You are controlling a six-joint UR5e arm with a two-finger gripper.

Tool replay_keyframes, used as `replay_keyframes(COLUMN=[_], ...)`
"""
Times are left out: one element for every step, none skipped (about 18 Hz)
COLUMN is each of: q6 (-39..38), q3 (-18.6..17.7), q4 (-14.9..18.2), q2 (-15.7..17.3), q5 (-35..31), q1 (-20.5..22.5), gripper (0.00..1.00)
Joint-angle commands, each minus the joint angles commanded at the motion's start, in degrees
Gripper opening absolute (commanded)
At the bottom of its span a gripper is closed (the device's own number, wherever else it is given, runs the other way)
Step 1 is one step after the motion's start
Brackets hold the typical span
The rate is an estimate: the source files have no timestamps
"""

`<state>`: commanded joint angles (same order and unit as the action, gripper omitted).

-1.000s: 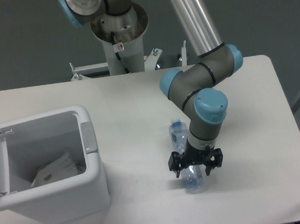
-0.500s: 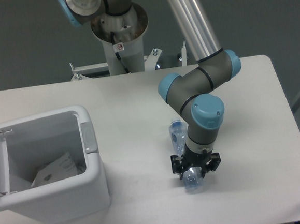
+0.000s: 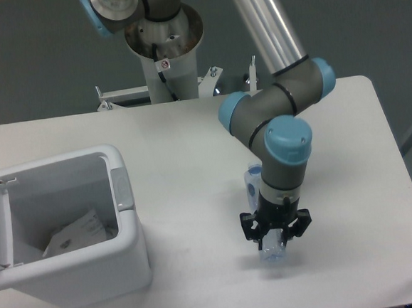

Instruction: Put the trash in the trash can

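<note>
Now clamped: gripper (image 3: pixel 276 238) closed on the bottle (image 3: pixel 270 247), jaws narrower than a second ago. Bottle barely shifted with the wrist, blue cap end poking out behind the arm; lifted or not, can't tell. Wrapper (image 3: pixel 75 233) already inside the trash can (image 3: pixel 129 243), lid open. Next, probably: lift, carry left.

No readable text, brand, number or sign shows anywhere. The paper wrapper (image 3: pixel 75 232) inside the trash can (image 3: pixel 94 277) carries faint dark marks, too small and blurred to make out as letters.
</note>
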<state>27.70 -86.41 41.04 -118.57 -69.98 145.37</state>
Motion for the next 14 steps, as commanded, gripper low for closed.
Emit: replay_keyframes(q6=[-1.23,-2.55,-3.43,-4.83,-5.63,-6.24,-7.12,-7.56,-8.09,-8.79,-9.41,-9.94,-10.20,-10.90], q3=[1.06,2.28,3.60,5.27,5.81,6.42,7.12,7.39,7.66,8.09,8.62,9.15,9.85,10.12], q4=[-0.09,-0.09,-0.09,-0.78,-1.57,-2.45,-2.46,-2.46,-2.46,-2.46,-2.46,-2.46,-2.46,-2.46], q2=[0.35,0.62,0.71,0.54,0.53,0.62,0.97,1.41,1.76,2.55,3.16,3.95,4.48,5.27], q5=[1.15,1.95,3.00,4.75,5.03,5.12,5.20,5.38,6.08,7.39,7.66,7.67,7.67,7.67], q1=[0.44,0.62,0.62,0.62,0.62,0.62,0.71,0.80,1.23,1.41,1.32,0.89,0.80,0.54], gripper=[0.44,0.44,0.44,0.43,0.43,0.43,0.43,0.43,0.43,0.43,0.43,0.42,0.40,0.40])
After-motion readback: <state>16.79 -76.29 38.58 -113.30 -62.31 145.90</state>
